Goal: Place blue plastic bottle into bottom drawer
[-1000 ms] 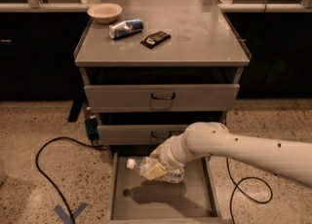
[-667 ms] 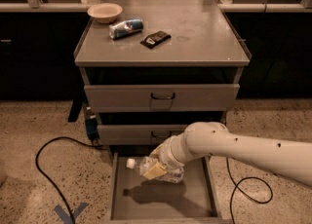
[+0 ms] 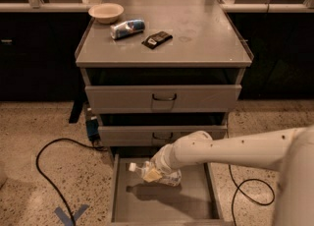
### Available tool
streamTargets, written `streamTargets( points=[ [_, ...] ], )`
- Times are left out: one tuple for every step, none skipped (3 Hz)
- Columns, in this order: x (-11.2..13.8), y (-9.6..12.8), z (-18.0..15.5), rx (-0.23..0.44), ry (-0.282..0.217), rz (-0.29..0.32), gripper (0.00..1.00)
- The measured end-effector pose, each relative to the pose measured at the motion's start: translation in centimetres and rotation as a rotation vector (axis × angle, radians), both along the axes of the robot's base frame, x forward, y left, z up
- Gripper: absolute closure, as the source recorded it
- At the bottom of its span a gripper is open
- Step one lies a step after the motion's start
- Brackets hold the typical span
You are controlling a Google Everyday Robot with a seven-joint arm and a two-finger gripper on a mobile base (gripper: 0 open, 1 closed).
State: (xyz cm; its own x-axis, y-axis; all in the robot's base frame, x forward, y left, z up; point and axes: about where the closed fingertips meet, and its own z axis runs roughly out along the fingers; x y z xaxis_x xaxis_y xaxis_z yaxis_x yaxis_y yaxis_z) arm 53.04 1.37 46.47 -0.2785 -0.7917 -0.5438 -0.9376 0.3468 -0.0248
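Gripper [image 3: 157,172]: held over the bottom drawer [image 3: 167,203], clamped around the blue plastic bottle [image 3: 170,177].
Bottle: suspended sideways above the drawer floor, cap pointed left.

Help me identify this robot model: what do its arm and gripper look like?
The arm is a smooth, off-white, rounded tube dotted with small dark spots, with a bulbous joint near the wrist. No cables show on it. The gripper, over the open bottom grey metal drawer, shows as a pale, rounded end.
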Motion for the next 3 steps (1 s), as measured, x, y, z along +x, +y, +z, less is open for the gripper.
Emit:
streamTargets(
  points=[
    [4.4, -0.6, -3.2, -0.017, -0.035, -0.111, 1.00],
    [7.5, -2.5, -5.2, -0.013, -0.036, -0.252, 1.00],
    [8.0, -4.5, -8.4, -0.027, 0.018, -0.357, 1.00]
  ],
)
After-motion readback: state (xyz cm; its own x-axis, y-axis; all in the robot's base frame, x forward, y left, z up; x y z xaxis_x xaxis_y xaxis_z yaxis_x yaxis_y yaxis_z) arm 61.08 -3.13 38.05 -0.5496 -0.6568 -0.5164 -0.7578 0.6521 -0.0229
